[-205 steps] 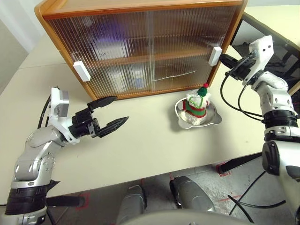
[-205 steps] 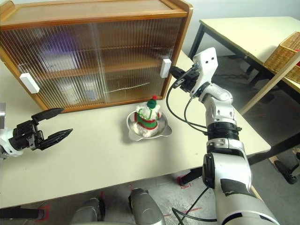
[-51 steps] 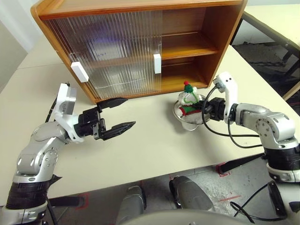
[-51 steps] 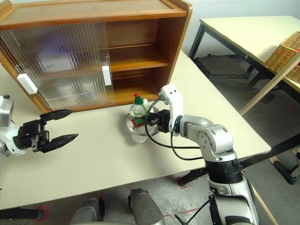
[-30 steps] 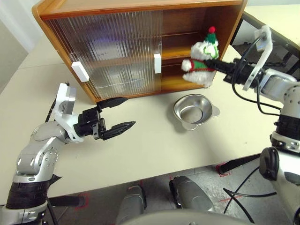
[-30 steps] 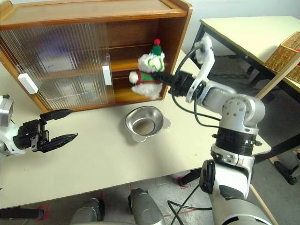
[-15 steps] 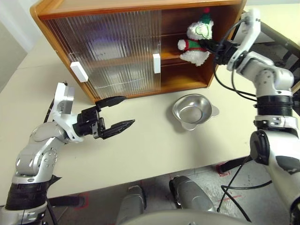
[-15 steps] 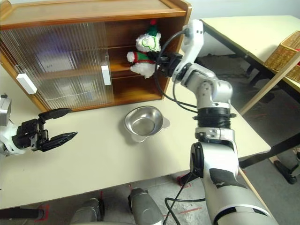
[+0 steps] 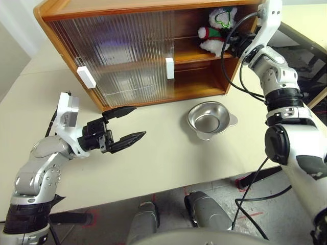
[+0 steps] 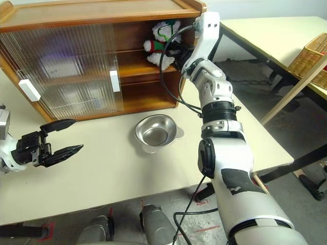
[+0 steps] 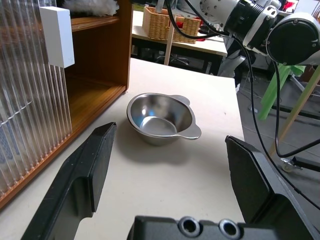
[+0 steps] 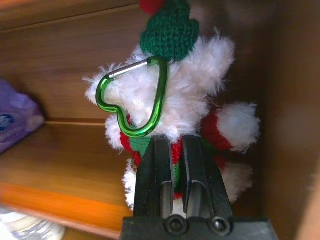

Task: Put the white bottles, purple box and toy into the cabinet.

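Observation:
The toy (image 9: 216, 29), a white plush in red-and-green knit with a green heart-shaped clip, is inside the open right half of the wooden cabinet (image 9: 127, 7), at its upper shelf. My right gripper (image 12: 172, 142) is shut on the toy's striped middle and reaches in from the right. I cannot tell whether the toy rests on the shelf board. The purple box (image 12: 14, 125) lies further left on that same shelf. The white bottles are hidden behind the ribbed doors. My left gripper (image 9: 140, 121) hangs open and holds nothing above the table, in front of the cabinet's left half.
An empty steel bowl (image 9: 210, 120) sits on the table in front of the cabinet's open side. Both ribbed sliding doors (image 9: 117, 51) cover the left half. A second table with a wicker basket (image 10: 312, 60) stands off to the right.
My right gripper has carried the toy up and deeper into the cabinet's upper shelf, and the wrist has rolled. The left arm and the bowl have stayed put.

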`<state>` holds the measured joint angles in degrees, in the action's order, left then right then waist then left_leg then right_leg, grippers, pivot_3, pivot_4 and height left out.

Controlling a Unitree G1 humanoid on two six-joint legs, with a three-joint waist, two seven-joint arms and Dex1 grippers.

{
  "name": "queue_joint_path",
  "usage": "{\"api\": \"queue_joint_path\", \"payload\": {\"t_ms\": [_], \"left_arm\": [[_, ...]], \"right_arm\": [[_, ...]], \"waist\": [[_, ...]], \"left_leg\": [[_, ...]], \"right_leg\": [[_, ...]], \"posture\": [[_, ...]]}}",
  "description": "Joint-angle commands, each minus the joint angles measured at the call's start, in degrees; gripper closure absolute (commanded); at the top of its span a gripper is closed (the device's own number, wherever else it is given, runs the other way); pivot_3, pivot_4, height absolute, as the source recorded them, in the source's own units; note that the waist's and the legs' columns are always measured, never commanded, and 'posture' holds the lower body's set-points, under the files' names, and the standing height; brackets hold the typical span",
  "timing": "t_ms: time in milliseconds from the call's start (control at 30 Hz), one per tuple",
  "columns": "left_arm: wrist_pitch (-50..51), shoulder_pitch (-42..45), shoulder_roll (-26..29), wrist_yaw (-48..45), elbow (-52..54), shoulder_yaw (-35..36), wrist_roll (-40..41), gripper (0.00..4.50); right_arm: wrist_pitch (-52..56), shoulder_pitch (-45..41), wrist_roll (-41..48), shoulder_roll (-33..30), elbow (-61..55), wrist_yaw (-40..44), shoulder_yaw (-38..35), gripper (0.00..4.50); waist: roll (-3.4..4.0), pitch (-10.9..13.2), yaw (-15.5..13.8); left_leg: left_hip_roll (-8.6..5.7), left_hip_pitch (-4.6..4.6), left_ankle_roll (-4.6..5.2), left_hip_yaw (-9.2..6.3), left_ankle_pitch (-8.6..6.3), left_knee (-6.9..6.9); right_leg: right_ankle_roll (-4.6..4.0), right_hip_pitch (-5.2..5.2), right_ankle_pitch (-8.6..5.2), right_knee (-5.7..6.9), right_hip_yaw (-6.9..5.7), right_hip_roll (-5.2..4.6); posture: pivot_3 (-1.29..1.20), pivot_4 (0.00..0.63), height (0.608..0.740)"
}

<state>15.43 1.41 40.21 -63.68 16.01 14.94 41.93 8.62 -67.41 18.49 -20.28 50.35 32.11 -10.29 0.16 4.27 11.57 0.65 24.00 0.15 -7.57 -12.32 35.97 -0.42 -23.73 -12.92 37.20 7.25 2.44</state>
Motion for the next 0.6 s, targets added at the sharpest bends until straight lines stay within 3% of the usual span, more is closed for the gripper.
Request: {"api": "queue_joint_path", "payload": {"t_ms": [33, 233, 467, 600], "left_arm": [[0.43, -0.05, 0.47, -0.20, 0.79, 0.24, 0.02, 0.00], [0.66, -0.23, 0.51, -0.10, 1.03, 0.26, 0.10, 0.00], [0.96, -0.51, 0.54, -0.04, 1.16, 0.43, 0.19, 0.00], [0.93, -0.41, 0.48, -0.08, 0.99, 0.29, 0.17, 0.00]], "right_arm": [[-3.24, -0.13, -3.20, 1.48, 2.82, 1.55, 2.21, 4.50], [-5.37, -1.27, -4.75, 2.66, 5.75, 1.07, 1.52, 4.50], [-7.12, -3.03, -5.50, 2.32, 7.56, 1.16, 0.55, 2.26], [-7.80, -3.82, -5.68, 2.05, 7.82, 1.39, 0.05, 2.15]], "waist": [[0.00, 0.00, 0.18], [0.01, 0.00, 0.61], [0.03, 0.02, 0.56], [0.03, 0.02, 0.83]], "left_leg": [[0.02, 0.00, 0.00, 0.00, 0.00, -0.02], [0.05, -0.01, 0.00, 0.01, 0.00, -0.02], [0.05, -0.02, 0.00, 0.00, 0.00, -0.04], [0.15, 0.01, 0.00, 0.01, 0.00, -0.10]], "right_leg": [[0.00, -0.01, 0.00, 0.00, -0.01, 0.00], [0.04, -0.02, 0.05, 0.00, 0.04, 0.01], [-0.02, -0.03, 0.14, 0.00, 0.05, 0.01], [-0.13, -0.11, 0.07, 0.00, 0.04, 0.10]], "posture": [[-0.21, 0.101, 0.740], [-0.21, 0.103, 0.740], [-0.21, 0.105, 0.740], [-0.21, 0.103, 0.740]]}}
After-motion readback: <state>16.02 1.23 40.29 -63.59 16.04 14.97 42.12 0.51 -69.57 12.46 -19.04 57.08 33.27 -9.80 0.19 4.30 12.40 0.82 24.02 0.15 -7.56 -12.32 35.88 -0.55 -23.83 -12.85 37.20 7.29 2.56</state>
